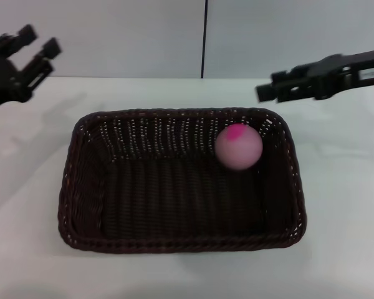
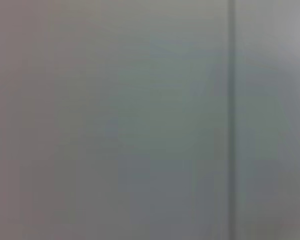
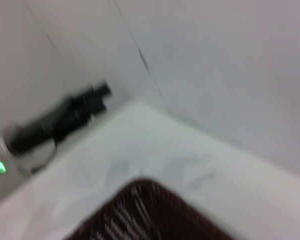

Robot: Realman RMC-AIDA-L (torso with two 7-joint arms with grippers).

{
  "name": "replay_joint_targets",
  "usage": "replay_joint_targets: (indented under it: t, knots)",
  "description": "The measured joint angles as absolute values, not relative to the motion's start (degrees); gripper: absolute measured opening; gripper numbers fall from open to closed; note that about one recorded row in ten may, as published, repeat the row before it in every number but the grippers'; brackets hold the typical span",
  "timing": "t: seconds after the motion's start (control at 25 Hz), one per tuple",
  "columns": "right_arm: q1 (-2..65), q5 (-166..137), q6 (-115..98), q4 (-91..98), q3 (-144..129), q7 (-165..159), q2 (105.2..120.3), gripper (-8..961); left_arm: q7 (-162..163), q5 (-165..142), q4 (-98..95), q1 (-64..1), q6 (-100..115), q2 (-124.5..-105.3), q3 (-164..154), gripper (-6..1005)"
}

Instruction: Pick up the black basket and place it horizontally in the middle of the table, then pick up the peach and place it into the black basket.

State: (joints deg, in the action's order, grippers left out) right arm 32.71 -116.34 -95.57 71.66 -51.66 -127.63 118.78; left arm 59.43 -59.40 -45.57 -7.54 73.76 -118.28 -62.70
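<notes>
Sitting inside the black basket at center frame, near its upper right corner: the peach. Left gripper upper left, spread, empty. Right gripper upper right, jaws unclear. Job looks finished.

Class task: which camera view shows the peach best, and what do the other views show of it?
The head view: the peach lies whole and unobstructed in the black basket, at its far right corner. The right wrist view shows only a basket corner, no peach. The left wrist view shows neither.
</notes>
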Motion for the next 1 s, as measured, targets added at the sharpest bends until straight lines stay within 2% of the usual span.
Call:
replay_joint_targets:
  t: [0.04,0.16,0.2,0.28,0.36,0.4,0.44,0.56,0.6,0.8,1.0]
  knots:
    - [32.7,-116.3,-95.6,71.7,-51.7,-127.6,118.78,639,59.4,-59.4,-45.6,-7.5,73.8,-118.28,-62.7,503]
    - [27.4,-107.8,-94.5,70.2,-47.8,-121.2,118.95,640,59.5,-59.4,-43.9,-7.1,73.9,-118.31,-60.3,502]
    - [23.7,-101.1,-92.7,66.1,-46.1,-115.3,119.03,640,59.0,-59.5,-40.1,-7.3,73.4,-118.17,-57.2,502]
    - [21.9,-97.6,-91.7,63.4,-45.6,-112.0,119.05,640,58.7,-59.6,-39.0,-7.4,73.3,-118.14,-56.2,502]
    - [18.7,-88.8,-89.7,55.4,-44.0,-101.1,118.99,640,57.8,-59.7,-36.8,-7.6,73.0,-118.07,-53.9,502]
    - [16.8,-78.6,-89.5,44.1,-41.4,-86.3,119.03,640,57.1,-59.7,-35.9,-7.6,72.9,-118.07,-52.9,502]
    - [16.8,-78.6,-89.5,44.1,-41.4,-86.3,119.03,640,56.3,-59.6,-34.7,-7.7,72.8,-118.09,-51.7,501]
    - [16.3,-64.4,-91.3,28.2,-39.1,-66.4,119.21,640,53.9,-59.3,-30.8,-8.6,72.8,-118.17,-49.3,501]
    - [17.1,-54.8,-93.1,16.2,-38.8,-50.8,119.34,640,52.9,-59.3,-29.2,-9.1,72.8,-118.18,-48.8,501]
    - [20.8,-42.6,-94.0,-0.8,-38.7,-28.5,119.54,640,47.9,-59.3,-24.4,-10.7,73.0,-118.37,-45.1,500]
    - [22.5,-39.4,-93.1,-4.3,-38.6,-25.4,119.54,640,36.2,-55.4,-14.0,-11.5,81.8,-118.55,-35.2,500]
